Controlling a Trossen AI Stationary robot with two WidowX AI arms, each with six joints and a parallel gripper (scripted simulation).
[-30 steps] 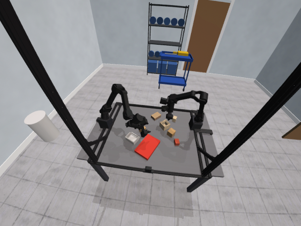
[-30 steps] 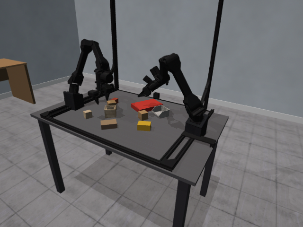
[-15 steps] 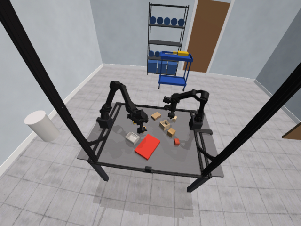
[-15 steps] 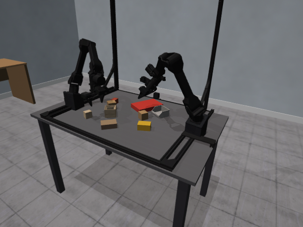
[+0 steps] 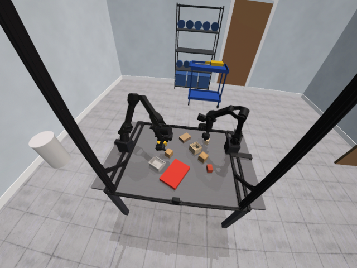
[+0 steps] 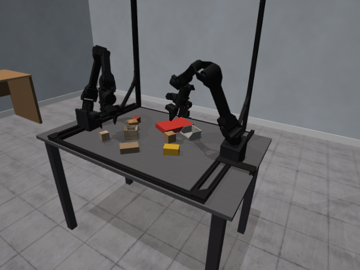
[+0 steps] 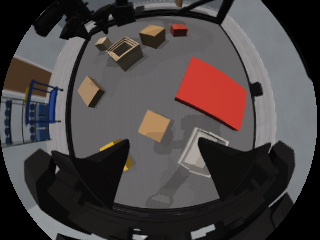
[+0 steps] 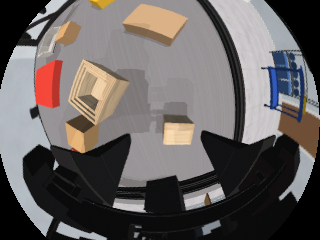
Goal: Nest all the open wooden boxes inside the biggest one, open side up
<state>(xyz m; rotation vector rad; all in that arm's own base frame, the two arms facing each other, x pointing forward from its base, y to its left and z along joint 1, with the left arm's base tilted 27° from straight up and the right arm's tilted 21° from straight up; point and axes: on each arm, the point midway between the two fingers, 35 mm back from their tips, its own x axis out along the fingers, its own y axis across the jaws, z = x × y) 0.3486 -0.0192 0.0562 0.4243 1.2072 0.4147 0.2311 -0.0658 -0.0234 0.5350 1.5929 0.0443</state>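
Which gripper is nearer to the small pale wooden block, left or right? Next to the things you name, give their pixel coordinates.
Right. The right gripper (image 5: 206, 135) (image 6: 107, 124) (image 7: 98, 36) (image 8: 166, 136) is open above and close beside the small pale wooden block (image 5: 207, 141) (image 6: 104, 135) (image 7: 103, 44) (image 8: 178, 132); the left gripper (image 5: 160, 147) (image 6: 175, 117) (image 7: 164, 142) is across the table, near the grey tray (image 5: 149, 164) (image 6: 195, 134) (image 7: 184, 157) (image 8: 47, 42).
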